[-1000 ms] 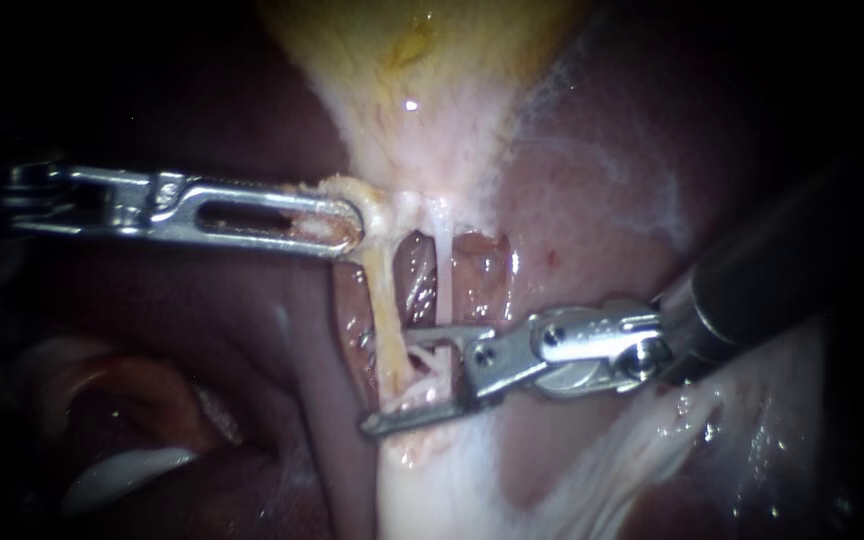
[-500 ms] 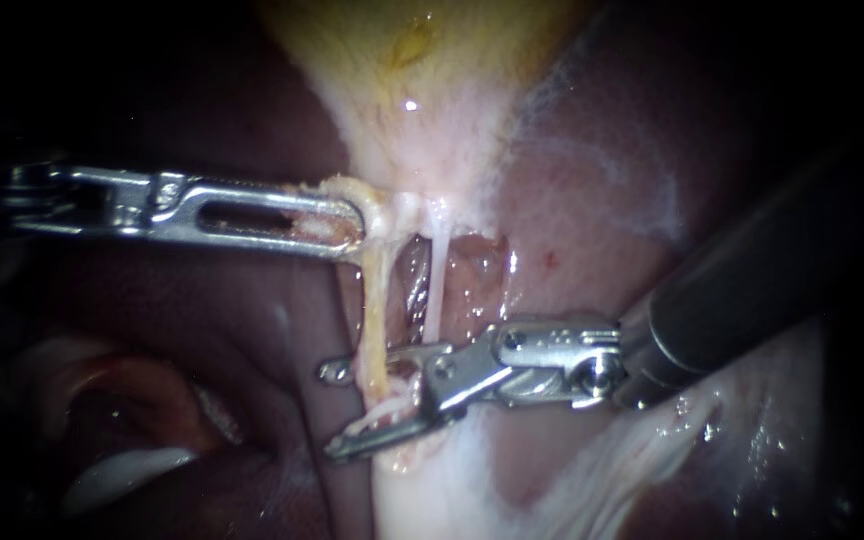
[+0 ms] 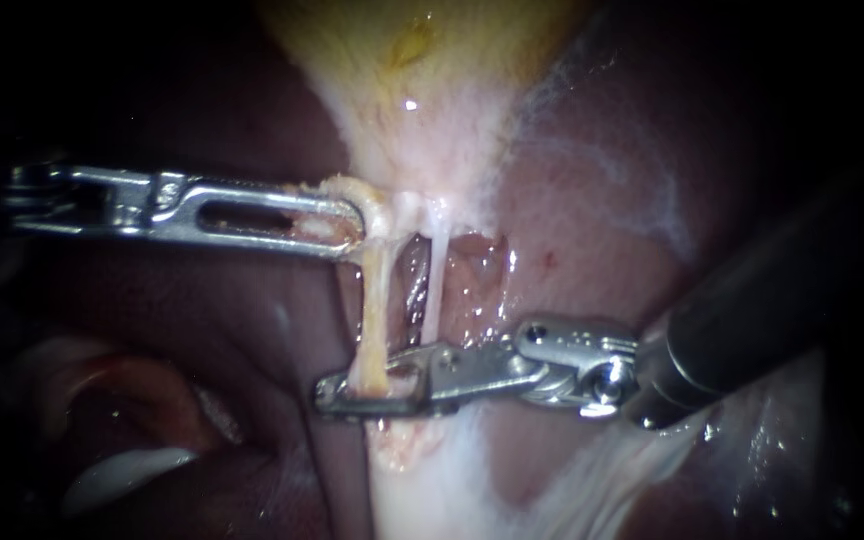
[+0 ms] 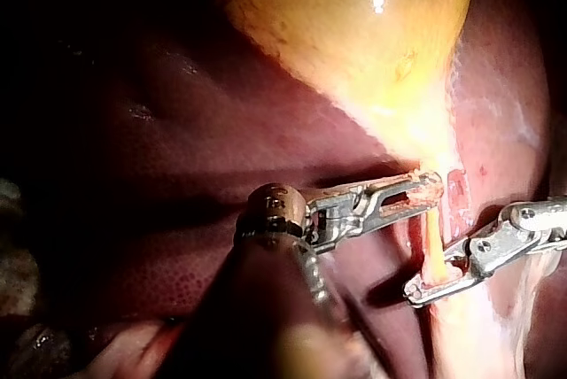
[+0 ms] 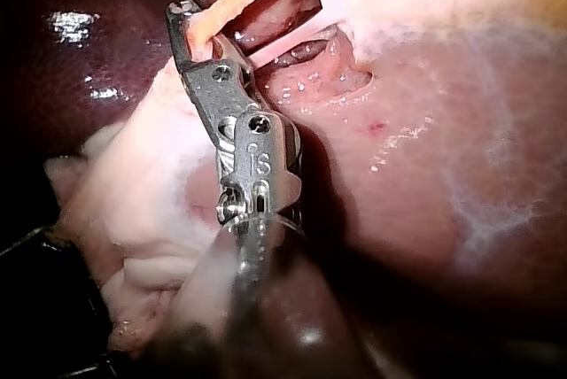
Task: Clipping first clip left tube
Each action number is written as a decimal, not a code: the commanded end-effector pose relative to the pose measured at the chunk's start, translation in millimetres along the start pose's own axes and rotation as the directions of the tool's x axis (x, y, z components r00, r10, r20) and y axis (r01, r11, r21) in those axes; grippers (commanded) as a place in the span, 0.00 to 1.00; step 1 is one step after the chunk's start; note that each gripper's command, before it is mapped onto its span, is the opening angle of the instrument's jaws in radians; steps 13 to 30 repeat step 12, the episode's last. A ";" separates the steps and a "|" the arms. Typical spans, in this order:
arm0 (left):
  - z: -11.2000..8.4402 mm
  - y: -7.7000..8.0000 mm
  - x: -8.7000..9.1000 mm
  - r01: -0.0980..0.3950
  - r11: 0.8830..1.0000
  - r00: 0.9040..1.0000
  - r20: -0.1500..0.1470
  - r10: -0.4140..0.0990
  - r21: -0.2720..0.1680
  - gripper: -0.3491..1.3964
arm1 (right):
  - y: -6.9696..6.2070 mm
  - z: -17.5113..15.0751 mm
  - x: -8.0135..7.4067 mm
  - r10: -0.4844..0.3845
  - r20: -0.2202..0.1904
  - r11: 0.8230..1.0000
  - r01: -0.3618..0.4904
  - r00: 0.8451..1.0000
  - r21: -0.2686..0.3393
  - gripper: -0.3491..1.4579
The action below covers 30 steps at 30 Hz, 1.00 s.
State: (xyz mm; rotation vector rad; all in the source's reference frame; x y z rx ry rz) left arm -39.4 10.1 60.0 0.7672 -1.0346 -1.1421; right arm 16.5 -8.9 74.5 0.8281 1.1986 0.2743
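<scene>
Two tubes [image 3: 433, 285]: left instrument [image 3: 352, 225] grips gallbladder [image 3: 432, 100], right instrument [image 3: 337, 395] left tube [image 3: 373, 305].

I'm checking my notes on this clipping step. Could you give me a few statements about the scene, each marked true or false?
1. The right instrument has its jaws shut on the left tube. True.
2. The left instrument hangs free and touches nothing. False: its jaws are shut on the narrow lower end of the gallbladder.
3. A clip sits on the right tube. False: no clip shows anywhere along it.
4. The two tubes run side by side with a gap between them. True.
</scene>
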 end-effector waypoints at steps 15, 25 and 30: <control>0.0 0.1 0.0 0.000 1.000 1.000 0.000 0.000 0.001 0.00 | 0.0 -0.1 0.0 0.005 0.004 1.000 -0.005 1.000 0.001 0.00; 0.0 0.1 0.0 0.000 1.000 1.000 0.000 0.000 0.001 0.00 | 0.0 -0.1 0.0 0.005 0.004 1.000 -0.005 1.000 0.001 0.00; 0.0 0.1 0.0 0.000 1.000 1.000 0.000 0.000 0.001 0.00 | 0.0 -0.1 0.0 0.005 0.004 1.000 -0.005 1.000 0.001 0.00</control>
